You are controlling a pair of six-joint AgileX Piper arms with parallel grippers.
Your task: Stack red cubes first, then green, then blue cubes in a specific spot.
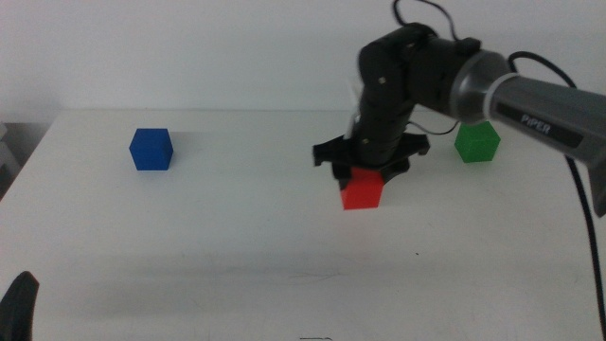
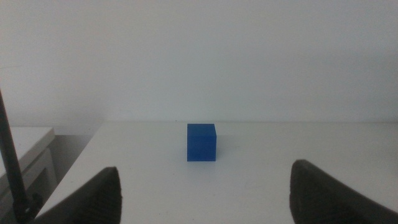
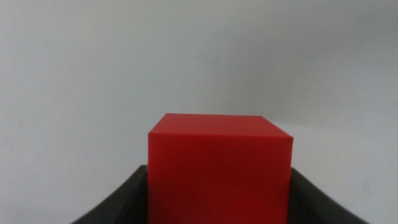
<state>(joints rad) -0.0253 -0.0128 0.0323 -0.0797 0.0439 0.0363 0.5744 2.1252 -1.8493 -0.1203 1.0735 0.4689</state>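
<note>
Right tool (image 1: 365, 176) pinching red cube (image 1: 362, 191) mid-tabletop (image 1: 237, 246); green cube (image 1: 476, 142) behind, blue cube (image 1: 151, 149) far left. Left tool (image 2: 205, 193) spread, waiting.

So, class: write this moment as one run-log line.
right pincer: at table centre, shut on red cube | left pincer: open, waiting | green cube, blue cube: untouched

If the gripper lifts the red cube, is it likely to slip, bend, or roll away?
The red cube looks rigid, with sharp edges, so it probably will not bend. Its flat faces suggest it will sit still, not roll. The matte surface likely gives fair grip to the right gripper, whose jaws flank its sides.
</note>
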